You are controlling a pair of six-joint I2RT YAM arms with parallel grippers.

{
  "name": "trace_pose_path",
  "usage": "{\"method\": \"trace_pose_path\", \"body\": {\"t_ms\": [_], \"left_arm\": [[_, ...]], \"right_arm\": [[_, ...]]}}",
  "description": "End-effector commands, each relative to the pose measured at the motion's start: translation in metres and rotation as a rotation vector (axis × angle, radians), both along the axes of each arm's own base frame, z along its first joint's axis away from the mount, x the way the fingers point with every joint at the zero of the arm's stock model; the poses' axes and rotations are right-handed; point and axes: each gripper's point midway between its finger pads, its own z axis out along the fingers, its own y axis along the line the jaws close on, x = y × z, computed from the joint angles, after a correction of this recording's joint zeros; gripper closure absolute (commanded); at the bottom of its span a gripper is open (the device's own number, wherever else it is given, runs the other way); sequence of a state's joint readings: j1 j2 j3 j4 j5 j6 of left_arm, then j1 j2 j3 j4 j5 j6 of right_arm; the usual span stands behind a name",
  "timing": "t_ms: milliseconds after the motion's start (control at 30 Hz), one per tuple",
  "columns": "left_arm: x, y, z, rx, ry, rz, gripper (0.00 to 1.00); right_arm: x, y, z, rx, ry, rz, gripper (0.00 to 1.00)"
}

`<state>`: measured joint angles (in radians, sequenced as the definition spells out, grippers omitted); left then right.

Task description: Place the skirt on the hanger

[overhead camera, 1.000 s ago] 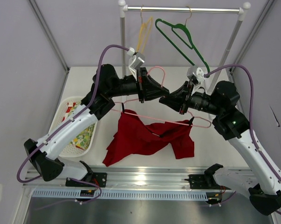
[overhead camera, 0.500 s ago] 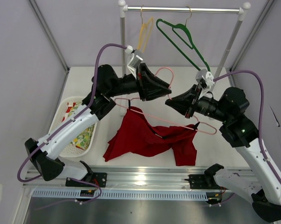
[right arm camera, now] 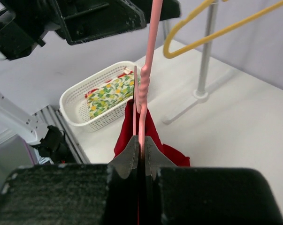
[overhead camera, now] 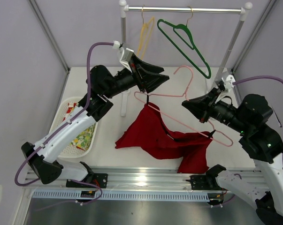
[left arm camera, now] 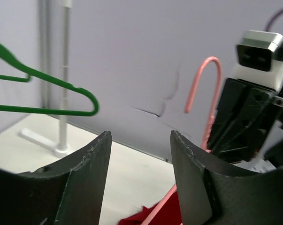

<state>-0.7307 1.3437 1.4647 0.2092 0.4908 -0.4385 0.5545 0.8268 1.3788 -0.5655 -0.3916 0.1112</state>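
Since a second ago, left fingers (left arm camera: 85, 183) have sprung apart and let go, while right fingers (right arm camera: 129, 157), clamped on the thin pale pink wire hanger (right arm camera: 152, 42), have lifted it. Bright red cloth skirt (overhead camera: 155, 136) dangles from it over the white worktop (overhead camera: 106, 131), so the hanging looks nearly done.

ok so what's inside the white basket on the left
A yellow-green floral cloth lies in the white basket. The left arm crosses over part of it in the top view, and whatever lies under the cloth is covered.
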Motion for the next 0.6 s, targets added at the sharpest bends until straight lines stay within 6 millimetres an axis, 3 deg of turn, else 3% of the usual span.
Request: {"method": "trace_pose_path", "body": {"t_ms": [0, 167, 200, 267, 433, 567], "left_arm": [[0.013, 0.03, 0.036, -0.083, -0.057, 0.176, 0.41], [0.035, 0.032, 0.03, -0.091, -0.006, 0.245, 0.4], [0.037, 0.032, 0.033, -0.091, -0.007, 0.245, 0.4], [0.04, 0.026, 0.028, -0.078, 0.002, 0.236, 0.41], [0.045, 0.025, 0.023, -0.063, 0.011, 0.239, 0.41], [0.047, 0.027, 0.021, -0.051, 0.014, 0.243, 0.42]], "right_arm": [[-0.005, -0.04, 0.035, 0.027, -0.039, -0.188, 1.0], [0.004, -0.077, 0.025, -0.045, 0.061, -0.405, 1.0], [0.007, -0.093, 0.034, -0.04, 0.055, -0.488, 1.0], [0.017, -0.1, 0.024, -0.096, 0.109, -0.557, 1.0], [0.021, -0.122, 0.032, -0.133, 0.128, -0.677, 1.0], [0.028, -0.135, 0.017, -0.203, 0.198, -0.772, 1.0]]}}
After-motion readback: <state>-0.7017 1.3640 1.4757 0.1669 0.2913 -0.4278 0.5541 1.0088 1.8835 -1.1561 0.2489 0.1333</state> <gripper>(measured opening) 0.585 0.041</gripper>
